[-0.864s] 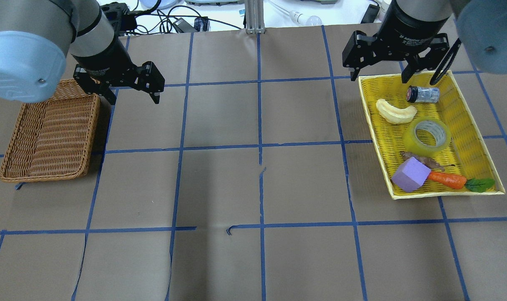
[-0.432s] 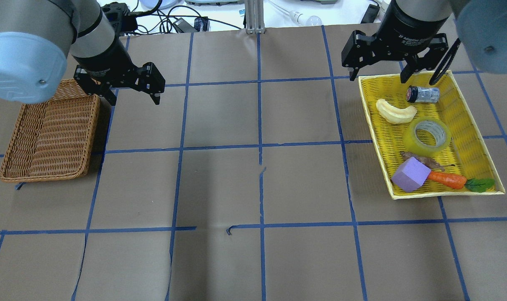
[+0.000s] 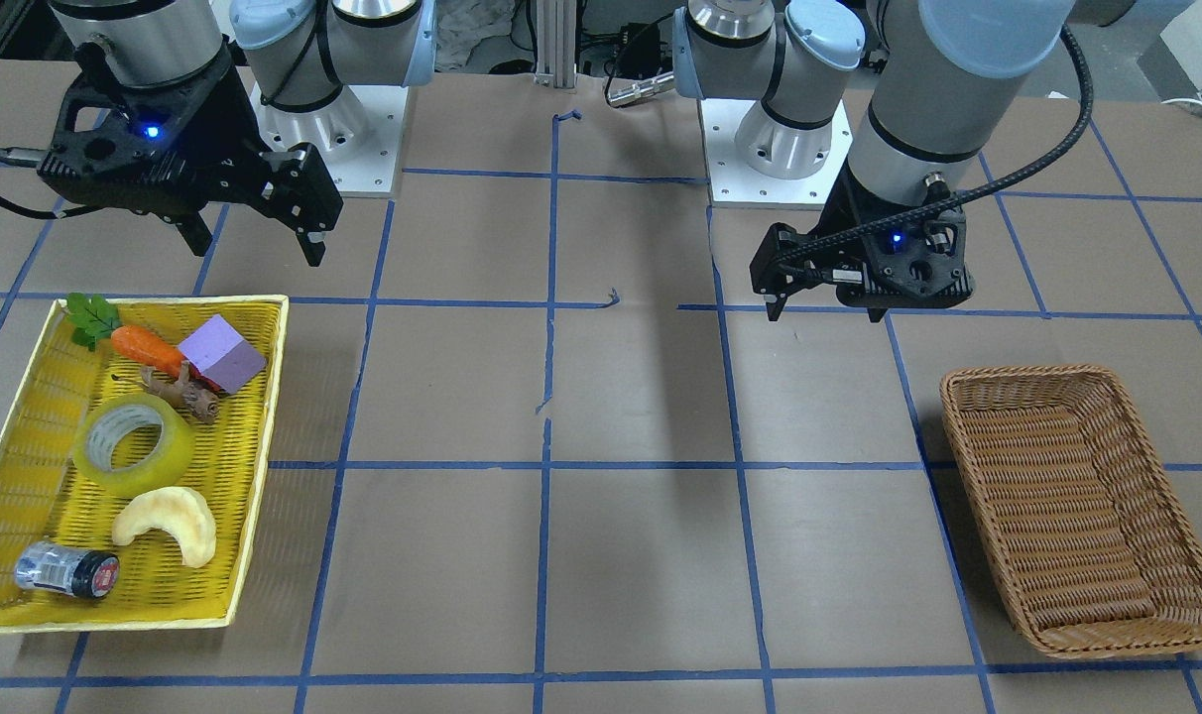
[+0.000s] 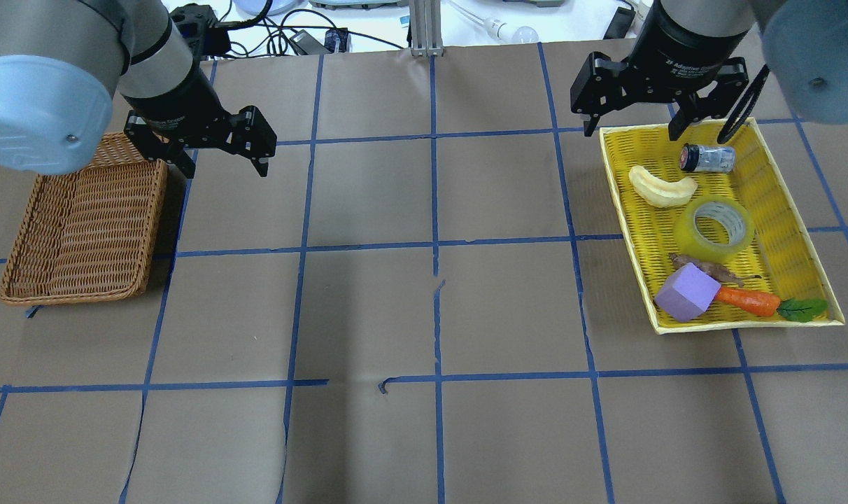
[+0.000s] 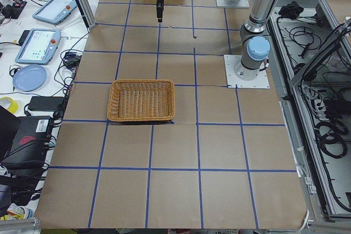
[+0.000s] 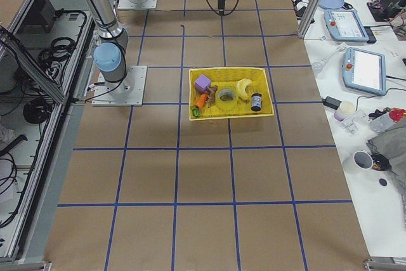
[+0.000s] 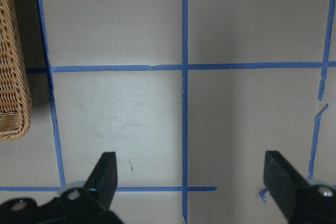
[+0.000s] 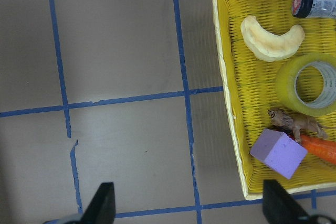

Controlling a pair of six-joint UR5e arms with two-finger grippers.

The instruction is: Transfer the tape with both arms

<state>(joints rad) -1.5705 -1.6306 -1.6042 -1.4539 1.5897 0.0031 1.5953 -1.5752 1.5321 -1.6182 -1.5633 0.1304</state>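
The tape (image 4: 686, 238) lies flat in the yellow tray (image 4: 623, 210), between a pale pastry toy and a brown toy. It also shows in the front view (image 3: 165, 458) and the right wrist view (image 8: 286, 85). My right gripper (image 4: 632, 126) is open and empty. It hangs above the tray's far corner, well short of the tape, and shows in the front view (image 3: 259, 248). My left gripper (image 4: 224, 166) is open and empty over bare table beside the wicker basket. It shows in the front view (image 3: 824, 312).
The tray also holds a pastry toy (image 4: 662, 187), a black-capped jar (image 4: 707, 158), a purple block (image 4: 686, 292), a carrot (image 4: 746, 301) and a brown toy (image 4: 704, 267). An empty wicker basket (image 4: 81, 224) sits at the left. Brown paper with blue tape lines covers the table.
Both grippers have shifted only a few pixels. They stay open, and the tape and the other things have not moved.
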